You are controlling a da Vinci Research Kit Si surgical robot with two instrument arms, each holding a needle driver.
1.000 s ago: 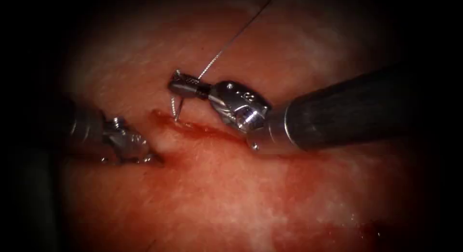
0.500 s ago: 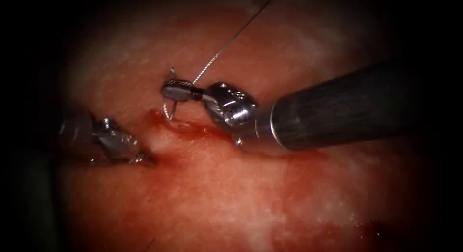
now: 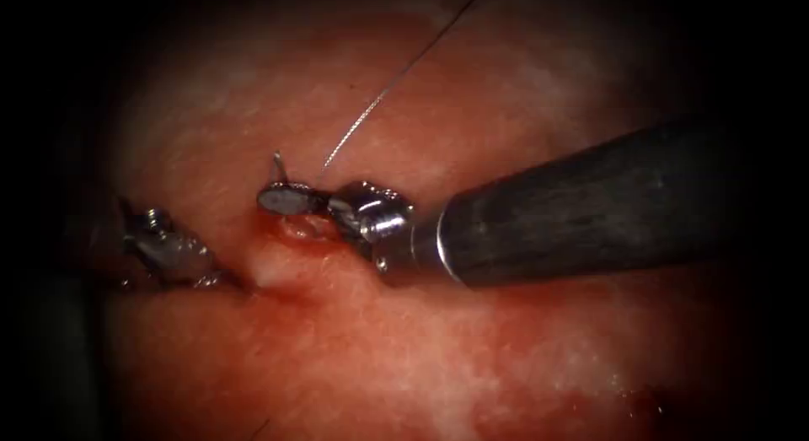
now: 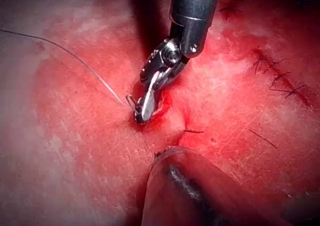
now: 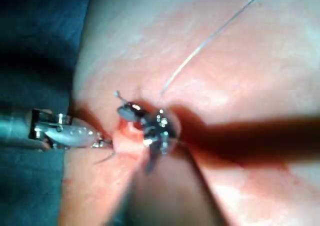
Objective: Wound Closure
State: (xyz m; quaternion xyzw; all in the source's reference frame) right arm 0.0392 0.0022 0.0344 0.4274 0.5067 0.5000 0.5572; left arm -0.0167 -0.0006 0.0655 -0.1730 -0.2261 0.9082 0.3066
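Notably, older stitches [image 4: 280, 78] are seen on the tissue [image 3: 438, 340] from the left wrist view. The right hand [image 3: 282, 198] is pressed together on the needle [image 3: 277, 165] near its tail, at the cut [image 3: 299, 230]; only a short end is seen above the hand, the rest of the curve being hidden. The thread [image 3: 371, 104] is carried up and away. The left hand [image 3: 215, 279] is rested against the tissue left of the cut; its grip cannot be told.

Tissue [image 3: 438, 340] forms the bearing surface, its cut [image 3: 278, 281] near centre, wet with red fluid [image 3: 337, 239]; thread [image 3: 379, 91] trails toward one o'clock
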